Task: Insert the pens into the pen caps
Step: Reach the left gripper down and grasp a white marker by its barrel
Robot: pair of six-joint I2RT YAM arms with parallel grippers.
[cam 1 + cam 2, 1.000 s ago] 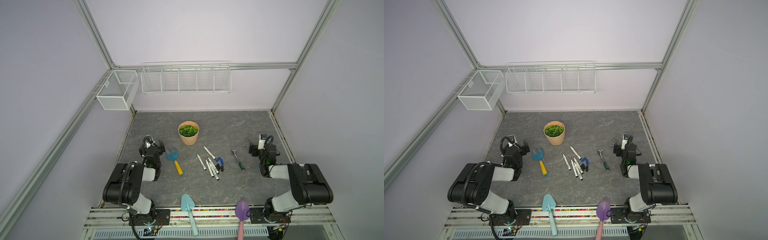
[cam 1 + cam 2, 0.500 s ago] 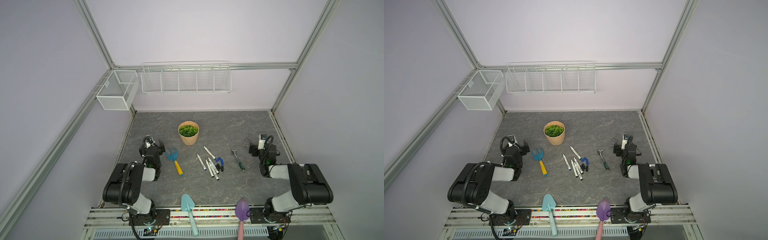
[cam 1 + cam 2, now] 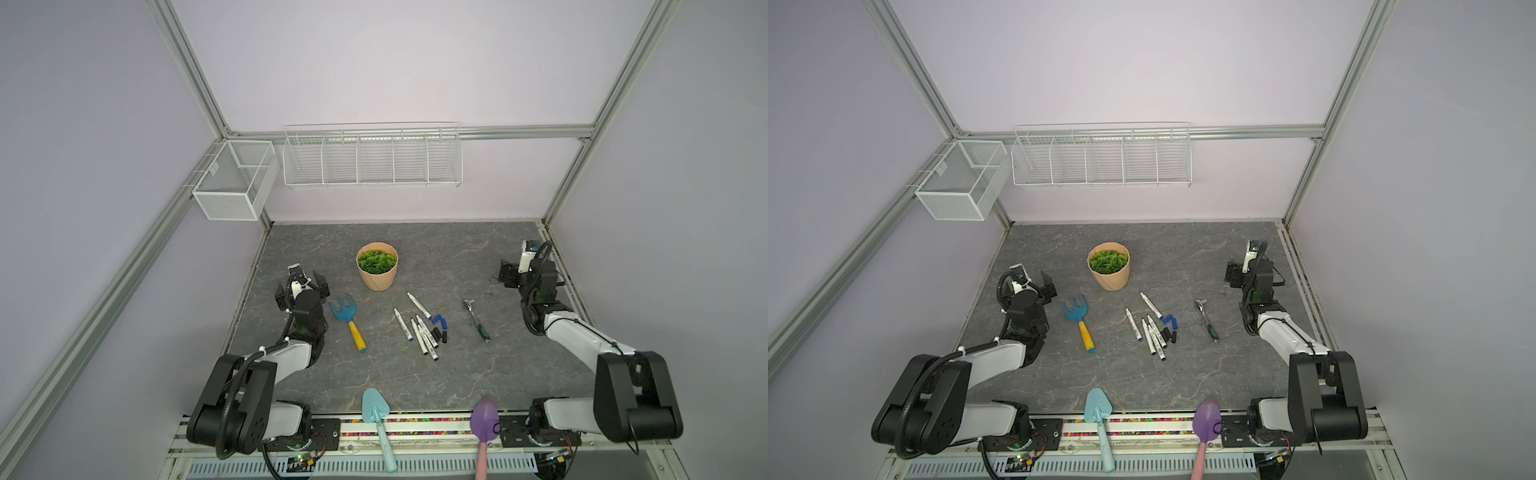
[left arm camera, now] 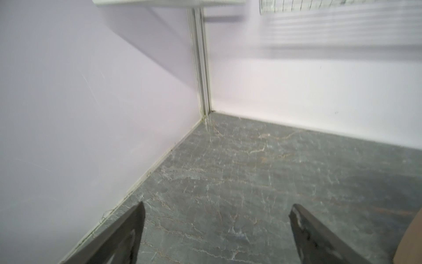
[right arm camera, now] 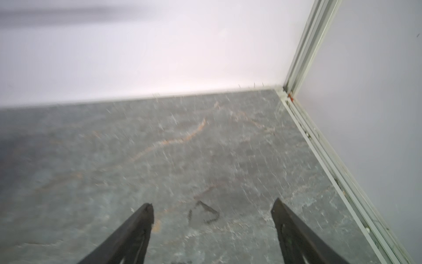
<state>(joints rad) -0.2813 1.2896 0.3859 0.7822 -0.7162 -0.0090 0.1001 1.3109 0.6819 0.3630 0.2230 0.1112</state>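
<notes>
Several white pens [image 3: 419,330] [image 3: 1151,330] lie loose near the middle of the grey table [image 3: 436,386] in both top views. Just to their right lie the pen caps, two blue [image 3: 439,320] [image 3: 1170,320] and three black [image 3: 437,334] [image 3: 1169,335]. My left gripper [image 3: 304,279] [image 3: 1034,283] [image 4: 215,210] stands open and empty at the left, far from the pens. My right gripper [image 3: 513,272] [image 3: 1238,272] [image 5: 212,205] stands open and empty at the right, near the side wall. My right wrist view shows only bare table and walls.
A tan pot with a green plant [image 3: 377,266] stands behind the pens. A blue hand rake [image 3: 348,321] lies to their left and a green-handled ratchet [image 3: 478,326] to their right. A teal trowel [image 3: 376,411] and a purple one [image 3: 484,419] sit at the front edge.
</notes>
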